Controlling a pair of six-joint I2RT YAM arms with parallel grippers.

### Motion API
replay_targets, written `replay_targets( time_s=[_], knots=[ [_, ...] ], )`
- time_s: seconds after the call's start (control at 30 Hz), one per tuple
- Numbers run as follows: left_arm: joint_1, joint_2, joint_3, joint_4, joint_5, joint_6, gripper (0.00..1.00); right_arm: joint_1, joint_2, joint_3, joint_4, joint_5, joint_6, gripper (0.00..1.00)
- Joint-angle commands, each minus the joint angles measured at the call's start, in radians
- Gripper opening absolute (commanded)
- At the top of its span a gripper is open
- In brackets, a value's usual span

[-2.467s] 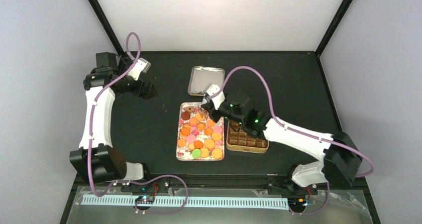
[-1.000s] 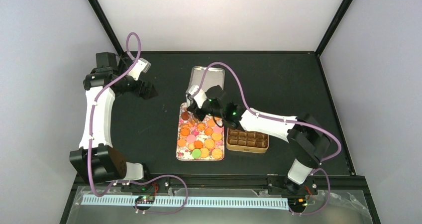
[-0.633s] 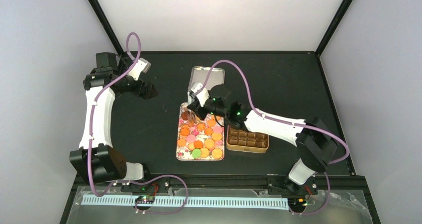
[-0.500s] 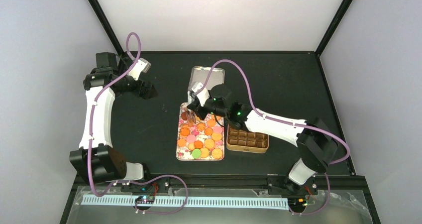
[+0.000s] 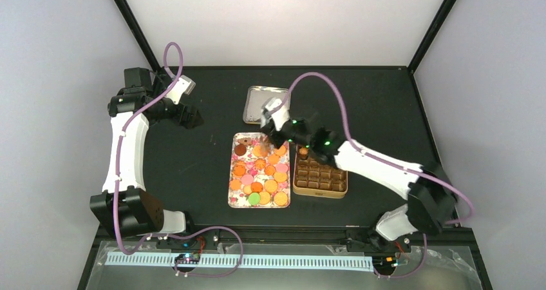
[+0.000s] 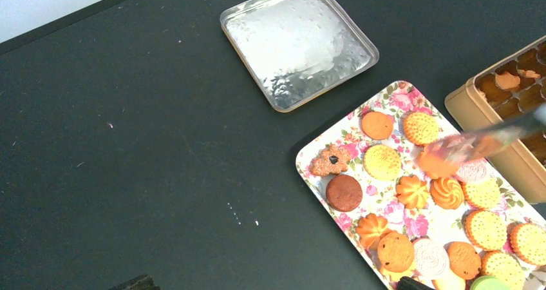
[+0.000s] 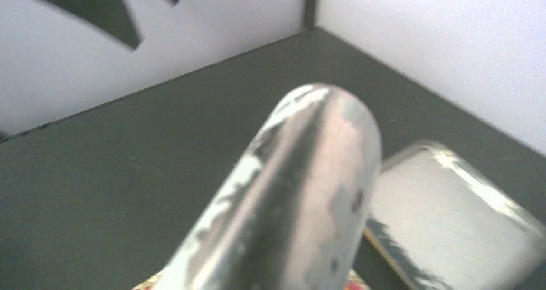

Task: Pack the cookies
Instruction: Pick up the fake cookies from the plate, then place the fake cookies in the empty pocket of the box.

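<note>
Several cookies (image 5: pixel 261 174), mostly orange with a few pink, green and brown, lie on the floral tray (image 5: pixel 232 200), which also shows in the left wrist view (image 6: pixel 302 167). My right gripper (image 5: pixel 281 135) is shut on metal tongs (image 7: pixel 302 174) at the tray's far end. In the left wrist view the blurred tongs (image 6: pixel 492 135) pinch one orange cookie (image 6: pixel 438 162) above the tray, close to the brown tin (image 6: pixel 470 109). The tin (image 5: pixel 320 177) has at least two orange cookies (image 5: pixel 302 151) in its far compartments. My left gripper (image 5: pixel 193 117) stands open and holds nothing, far left of the tray.
A silver lid (image 5: pixel 257 104) lies upside down behind the tray; it also shows in the left wrist view (image 6: pixel 296 42) and the right wrist view (image 7: pixel 451 219). Black frame posts stand at the back corners. A purple cable arcs above the right arm.
The right arm reached to the tray's far left end, then drew back right towards the tin with a cookie in the tongs. The left arm has not moved.
</note>
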Motion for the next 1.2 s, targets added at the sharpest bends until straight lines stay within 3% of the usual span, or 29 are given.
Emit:
replay_targets(
  time_s=[0.0,0.27,0.53,0.8,1.17],
  knots=[
    [0.005,-0.014,0.027,-0.024,0.008,0.016,0.99,-0.072,-0.195,-0.011,-0.137,0.140,-0.027,0.01],
    [0.004,-0.007,0.024,0.000,0.032,0.010,0.99,-0.162,-0.448,-0.073,-0.386,0.352,-0.043,0.01],
    [0.005,0.005,0.022,0.010,0.036,0.001,0.98,-0.220,-0.502,-0.074,-0.574,0.529,-0.030,0.01],
    [0.004,0.016,0.021,0.011,0.052,-0.002,0.98,-0.230,-0.505,-0.123,-0.557,0.580,-0.042,0.01],
    [0.004,0.010,0.022,0.006,0.041,0.004,0.98,-0.254,-0.452,-0.145,-0.471,0.527,-0.039,0.01]
  ],
)
